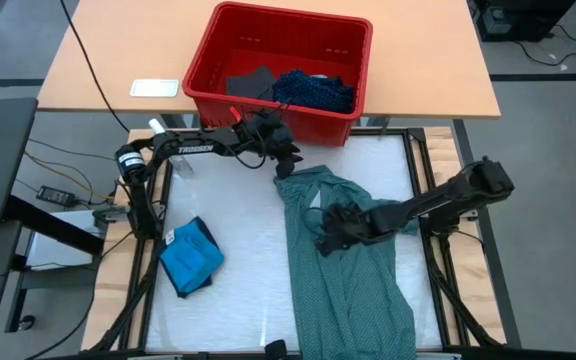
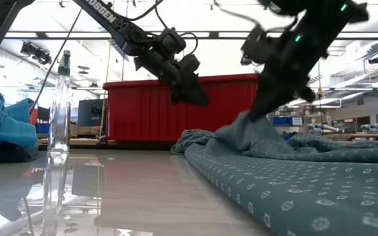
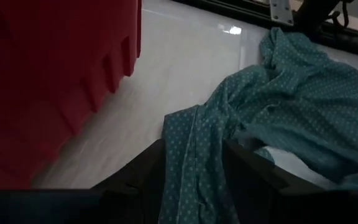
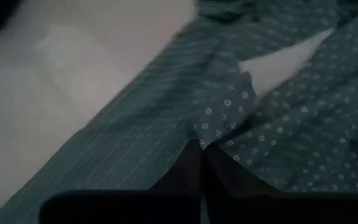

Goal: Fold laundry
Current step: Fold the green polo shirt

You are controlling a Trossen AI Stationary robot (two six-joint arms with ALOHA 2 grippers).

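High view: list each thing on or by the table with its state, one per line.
Green shirt: spread out, rumpled at the top.
Blue garment: folded.
Red bin: upright, dark clothes inside.
Left gripper: above the shirt's top edge.
Right gripper: shut on the shirt.

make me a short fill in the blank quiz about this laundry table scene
1. The grey-green shirt lies spread on the table, and the right gripper is ____ on its cloth.
2. The navy dotted piece lies inside the ____ bin.
3. The bright blue small garment lies on the table on the ____ arm's side.
4. The left gripper is at the shirt's end that lies nearest the ____.

Missing words: shut; red; left; bin
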